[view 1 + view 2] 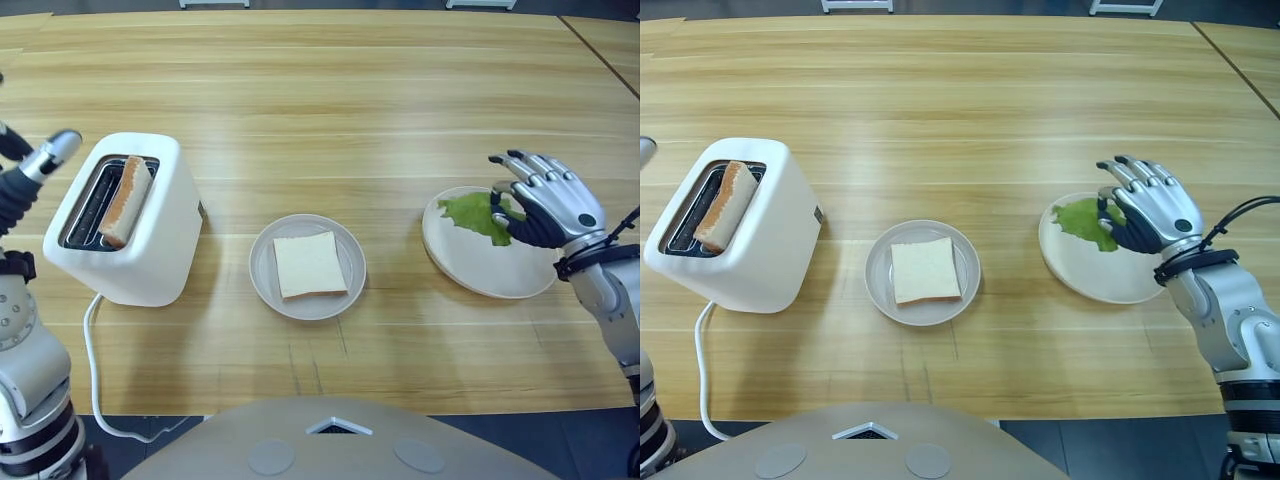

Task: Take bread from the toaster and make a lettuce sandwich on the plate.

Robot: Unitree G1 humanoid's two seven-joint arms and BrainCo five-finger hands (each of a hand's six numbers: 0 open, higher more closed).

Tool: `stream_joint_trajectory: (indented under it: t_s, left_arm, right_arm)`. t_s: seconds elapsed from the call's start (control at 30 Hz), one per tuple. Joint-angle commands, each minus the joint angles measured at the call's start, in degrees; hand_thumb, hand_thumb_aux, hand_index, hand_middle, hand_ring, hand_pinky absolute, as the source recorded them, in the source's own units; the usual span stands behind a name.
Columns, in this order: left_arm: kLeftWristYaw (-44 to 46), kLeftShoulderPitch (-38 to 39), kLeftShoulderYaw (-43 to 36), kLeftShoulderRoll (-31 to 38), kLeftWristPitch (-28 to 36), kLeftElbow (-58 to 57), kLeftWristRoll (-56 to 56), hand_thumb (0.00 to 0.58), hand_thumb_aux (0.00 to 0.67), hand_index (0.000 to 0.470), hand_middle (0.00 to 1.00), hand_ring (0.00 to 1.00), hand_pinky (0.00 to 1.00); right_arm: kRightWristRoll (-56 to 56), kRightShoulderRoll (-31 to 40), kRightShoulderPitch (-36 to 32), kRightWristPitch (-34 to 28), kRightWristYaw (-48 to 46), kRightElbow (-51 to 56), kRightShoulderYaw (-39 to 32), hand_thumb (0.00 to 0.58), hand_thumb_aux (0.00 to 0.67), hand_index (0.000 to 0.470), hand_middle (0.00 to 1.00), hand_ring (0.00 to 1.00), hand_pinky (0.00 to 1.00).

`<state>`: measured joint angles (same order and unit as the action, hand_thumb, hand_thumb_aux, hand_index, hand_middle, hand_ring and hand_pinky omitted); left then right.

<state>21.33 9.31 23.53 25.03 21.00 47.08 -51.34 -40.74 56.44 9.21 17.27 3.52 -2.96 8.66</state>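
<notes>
A white toaster (150, 240) stands at the left with one bread slice (127, 198) sticking up from its right slot. On the small grey plate (262, 265) in the middle lies a white bread slice (309, 264). At the right, a green lettuce leaf (472, 214) lies on a cream plate (500, 275). My right hand (548, 200) hangs over the leaf's right end, fingers spread, thumb above the leaf. My left hand (45, 160) is at the left edge, just left of the toaster and apart from it.
The toaster's white cord (92, 350) runs down off the table's near edge. The wooden table (330, 110) stretches wide behind the plates.
</notes>
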Motion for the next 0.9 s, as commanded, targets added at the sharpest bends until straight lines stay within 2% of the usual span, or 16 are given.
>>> stream_joint_trajectory:
  t_s: [0.03,0.27,0.3,0.33,0.37,0.4,0.67,0.9]
  left_arm:
    - [0.8,5.0,-2.0,0.5,-1.4,-3.3,-3.4,0.0,0.0,0.0,0.49,0.49,0.49]
    - [1.8,7.0,-6.1,-0.1,-1.7,-5.8,-6.7,0.0,0.0,0.0,0.44,0.44,0.44]
    - [1.8,7.0,-6.6,-0.3,-1.7,-6.1,-7.0,0.0,0.0,0.0,0.36,0.36,0.36]
    - [1.8,6.9,-7.1,-0.3,-1.7,-6.4,-7.3,0.0,0.0,0.0,0.23,0.23,0.23]
    - [1.7,6.7,-7.6,-0.4,-1.7,-6.7,-7.6,0.0,0.0,0.0,0.15,0.15,0.15]
    - [1.7,6.5,-8.0,-0.4,-1.7,-7.0,-8.0,0.0,0.0,0.0,0.0,0.0,0.0]
    - [2.8,6.2,-11.4,-0.3,-1.7,-9.1,-11.2,0.0,0.0,0.0,0.0,0.0,0.0]
    - [6.8,7.9,-13.9,0.3,-2.3,-8.7,-13.8,0.0,0.0,0.0,0.0,0.0,0.0]
  right_arm:
    - [1.4,-3.4,-2.3,-0.1,-2.6,-5.5,-2.0,0.58,0.67,0.47,0.0,0.0,0.0]
    - [-0.1,-11.0,-8.0,-0.7,-6.2,-9.9,-9.5,0.58,0.67,0.47,0.0,0.0,0.0]
    - [-0.6,-12.4,-9.1,-0.8,-6.8,-10.2,-11.3,0.58,0.67,0.47,0.0,0.0,0.0]
    - [-1.2,-13.9,-10.2,-1.0,-7.1,-10.2,-12.9,0.58,0.67,0.47,0.0,0.0,0.0]
    - [-2.0,-15.2,-11.1,-1.0,-7.4,-10.0,-14.5,0.58,0.67,0.47,0.0,0.0,0.0]
    - [-2.4,-16.5,-11.9,-1.1,-7.7,-9.7,-15.8,0.58,0.67,0.47,0.0,0.0,0.0]
    - [-6.7,-24.0,-15.1,-1.1,-8.4,-6.6,-24.7,0.58,0.67,0.47,0.0,0.0,0.0]
    - [-8.3,-19.1,-12.6,-1.0,-8.3,-5.8,-21.3,0.58,0.67,0.47,0.0,0.0,0.0]
